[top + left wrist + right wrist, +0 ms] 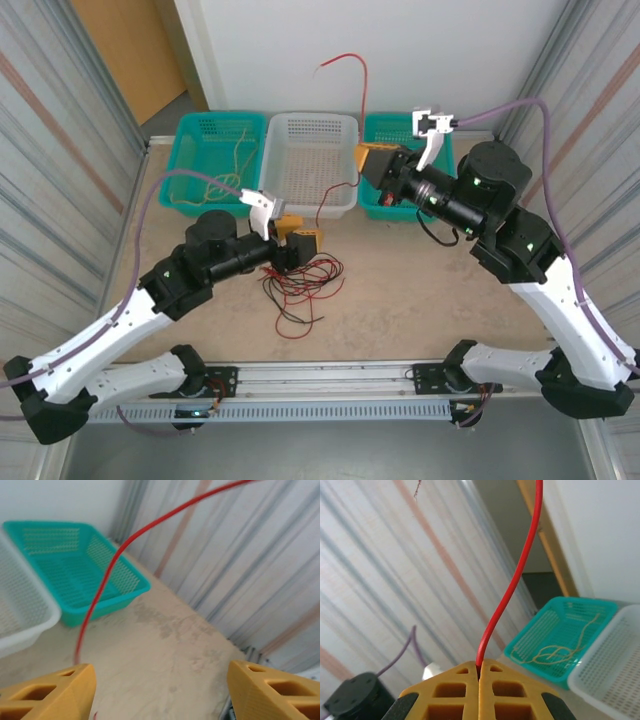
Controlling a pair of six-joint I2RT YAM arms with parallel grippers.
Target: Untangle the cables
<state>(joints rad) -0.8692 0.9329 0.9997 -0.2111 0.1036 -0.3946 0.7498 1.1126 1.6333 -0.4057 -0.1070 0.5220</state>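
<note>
Open going on the bare table [420,300] right of the cable tangle [300,280], free through to the right arm's base. The far edge is walled by three baskets side by side: left teal basket [222,117], white basket [312,117], right teal basket [385,118]. A red cable [365,95], pinched in the right gripper [362,160], drops past the white basket's near rim to the tangle, crossing the lane between the arms.

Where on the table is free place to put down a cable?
Bare tabletop lies between the cable tangle and the right arm. The white basket looks free too. It is crowded around the left pincer, where the red cable rises to the right pincer.
</note>
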